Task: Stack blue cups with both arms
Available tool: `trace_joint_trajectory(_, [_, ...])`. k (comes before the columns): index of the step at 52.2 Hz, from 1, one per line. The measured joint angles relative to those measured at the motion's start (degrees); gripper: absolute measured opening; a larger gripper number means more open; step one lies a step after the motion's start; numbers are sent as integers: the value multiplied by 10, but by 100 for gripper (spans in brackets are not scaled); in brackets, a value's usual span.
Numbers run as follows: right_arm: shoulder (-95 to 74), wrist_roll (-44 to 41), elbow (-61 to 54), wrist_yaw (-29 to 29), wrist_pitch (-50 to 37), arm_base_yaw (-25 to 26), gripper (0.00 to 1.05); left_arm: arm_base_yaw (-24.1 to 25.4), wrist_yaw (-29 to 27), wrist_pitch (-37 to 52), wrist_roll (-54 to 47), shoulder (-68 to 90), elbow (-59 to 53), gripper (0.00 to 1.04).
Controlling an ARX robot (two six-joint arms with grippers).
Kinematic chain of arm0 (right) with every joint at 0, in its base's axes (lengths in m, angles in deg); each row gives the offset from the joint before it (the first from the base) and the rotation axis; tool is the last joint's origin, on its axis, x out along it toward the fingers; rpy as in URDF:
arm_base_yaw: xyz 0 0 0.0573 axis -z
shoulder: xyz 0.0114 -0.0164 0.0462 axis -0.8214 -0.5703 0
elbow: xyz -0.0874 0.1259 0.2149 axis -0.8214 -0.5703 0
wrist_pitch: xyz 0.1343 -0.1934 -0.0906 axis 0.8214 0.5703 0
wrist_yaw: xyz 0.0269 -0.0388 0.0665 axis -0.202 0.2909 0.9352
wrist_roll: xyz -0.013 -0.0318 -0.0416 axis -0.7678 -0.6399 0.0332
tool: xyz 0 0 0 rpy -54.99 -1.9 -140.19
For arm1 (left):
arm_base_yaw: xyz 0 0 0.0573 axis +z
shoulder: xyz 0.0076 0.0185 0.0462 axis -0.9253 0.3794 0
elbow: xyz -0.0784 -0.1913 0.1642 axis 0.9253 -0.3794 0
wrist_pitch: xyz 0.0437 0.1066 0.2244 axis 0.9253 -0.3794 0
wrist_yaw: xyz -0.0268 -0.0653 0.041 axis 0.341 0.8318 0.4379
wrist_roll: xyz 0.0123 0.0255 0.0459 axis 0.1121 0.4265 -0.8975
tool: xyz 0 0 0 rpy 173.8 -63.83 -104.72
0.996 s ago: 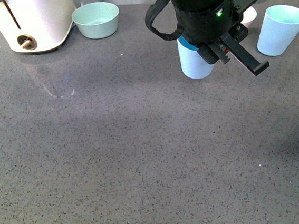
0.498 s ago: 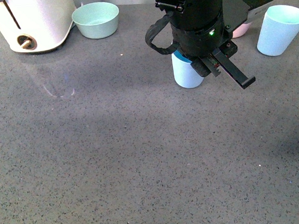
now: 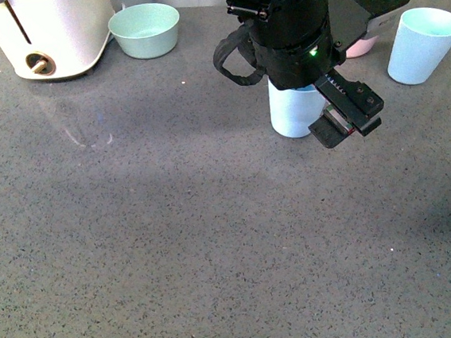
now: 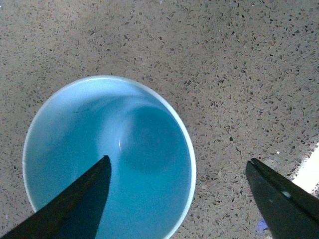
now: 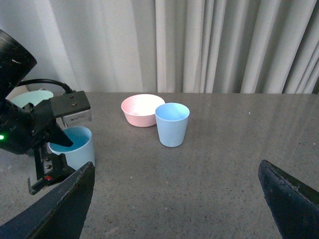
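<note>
One blue cup (image 3: 294, 113) stands upright on the grey counter under my left gripper (image 3: 328, 117). Looking straight down in the left wrist view, this cup (image 4: 107, 149) is empty. The left gripper (image 4: 178, 162) is open and straddles its rim, with one fingertip over the inside and the other outside above the counter. The second blue cup (image 3: 424, 44) stands upright at the far right, apart from the first. It also shows in the right wrist view (image 5: 172, 124), well ahead of my open right gripper (image 5: 177, 167), which holds nothing.
A pink bowl (image 5: 142, 109) sits just behind the second cup. A green bowl (image 3: 145, 30) and a white appliance (image 3: 48, 30) stand at the back left. Curtains (image 5: 224, 45) hang behind the counter's far edge.
The left arm has moved a little lower. The gripper has opened, moving its visible finger out beside the cup.
</note>
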Motion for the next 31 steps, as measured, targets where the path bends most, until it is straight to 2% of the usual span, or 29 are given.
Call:
trace_joint_trajectory(5, [0, 0, 0, 0, 0, 0, 96, 0, 3, 0, 3, -7, 0, 97])
trace_joint_trajectory(21, [0, 0, 0, 0, 0, 0, 96, 0, 37, 9, 37, -84, -12, 96])
trace_joint_trajectory(31, [0, 0, 0, 0, 0, 0, 96, 15, 66, 65, 67, -161, -75, 96])
